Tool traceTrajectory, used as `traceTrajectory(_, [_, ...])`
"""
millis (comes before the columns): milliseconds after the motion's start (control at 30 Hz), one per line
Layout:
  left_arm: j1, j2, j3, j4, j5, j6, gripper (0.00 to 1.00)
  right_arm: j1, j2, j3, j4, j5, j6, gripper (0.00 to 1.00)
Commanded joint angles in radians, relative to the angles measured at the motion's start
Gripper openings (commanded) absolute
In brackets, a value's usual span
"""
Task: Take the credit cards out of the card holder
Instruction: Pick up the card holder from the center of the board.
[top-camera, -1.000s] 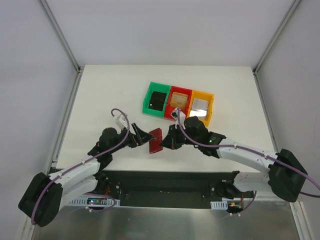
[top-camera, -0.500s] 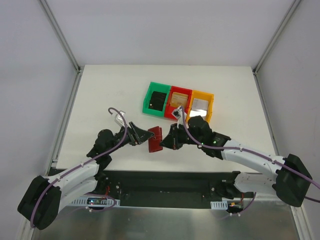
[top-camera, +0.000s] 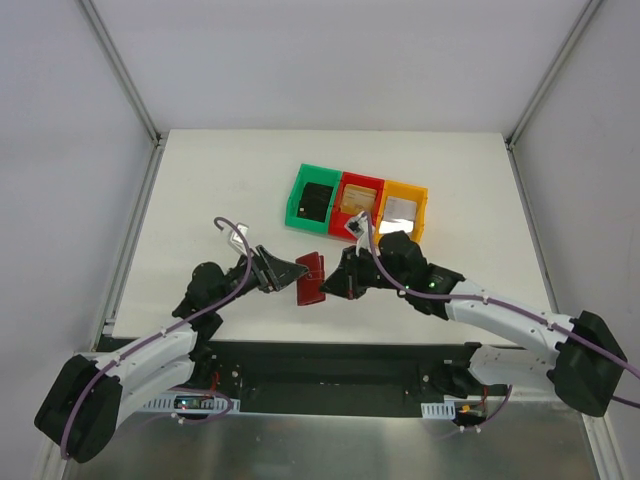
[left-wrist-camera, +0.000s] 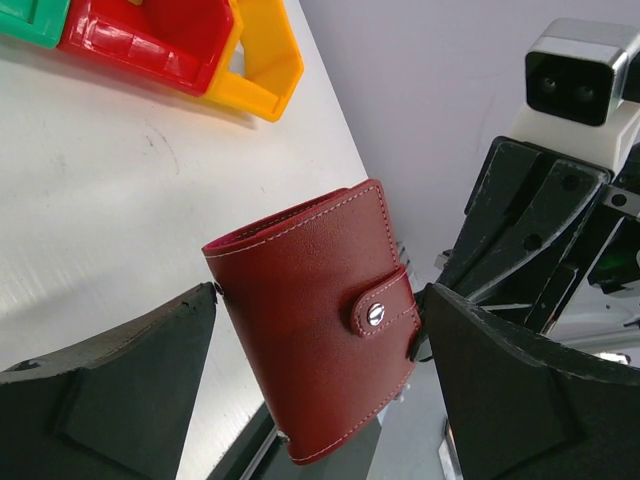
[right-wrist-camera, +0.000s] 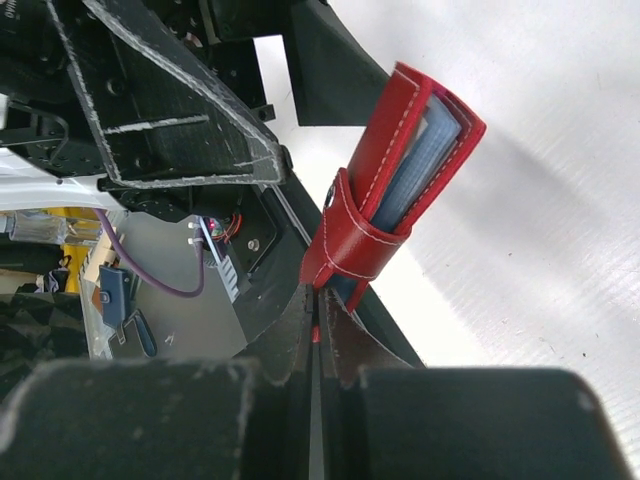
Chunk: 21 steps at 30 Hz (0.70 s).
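The card holder (top-camera: 311, 279), a red wallet snapped shut by its tab, is held on edge just above the table's front. My right gripper (top-camera: 337, 284) is shut on its lower edge beside the tab; in the right wrist view the gripper (right-wrist-camera: 316, 300) pinches the wallet (right-wrist-camera: 410, 170), whose blue-grey pockets show at the open side. My left gripper (top-camera: 292, 270) is open, one finger on each side of the wallet (left-wrist-camera: 315, 320), holding it by its edges. A black card (top-camera: 317, 199), a tan-gold card (top-camera: 356, 201) and a silvery card (top-camera: 402, 209) lie in the bins.
Green bin (top-camera: 300, 196), red bin (top-camera: 362, 181) and orange bin (top-camera: 418, 215) stand in a row just behind the grippers. The table's front edge and the black base plate (top-camera: 330, 365) are a little in front of the wallet. The right arm's camera block (left-wrist-camera: 580, 75) sits close behind the wallet.
My left gripper has risen and turned a little, and its fingers still flank the wallet. The right gripper has kept its hold and shifted slightly.
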Motion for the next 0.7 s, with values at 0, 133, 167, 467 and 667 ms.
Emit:
traceTrajectory(0, [0.004, 0.006, -0.022, 0.096, 0.025, -0.015, 0.84, -0.005, -0.054, 0.052, 0.023, -0.025, 0.002, 0.0])
traceTrajectory(133, [0.005, 0.02, -0.03, 0.117, 0.022, -0.018, 0.85, -0.005, -0.065, 0.061, 0.023, -0.032, 0.009, 0.0])
traceTrajectory(167, [0.007, 0.024, -0.033, 0.126, 0.022, -0.02, 0.85, -0.005, -0.069, 0.063, 0.023, -0.034, 0.011, 0.0])
traceTrajectory(467, [0.013, 0.064, -0.057, 0.267, 0.034, -0.071, 0.84, -0.005, -0.082, 0.071, 0.03, -0.055, 0.026, 0.0])
traceTrajectory(667, [0.02, 0.089, -0.062, 0.387, 0.06, -0.129, 0.8, -0.005, -0.094, 0.064, 0.038, -0.063, 0.029, 0.0])
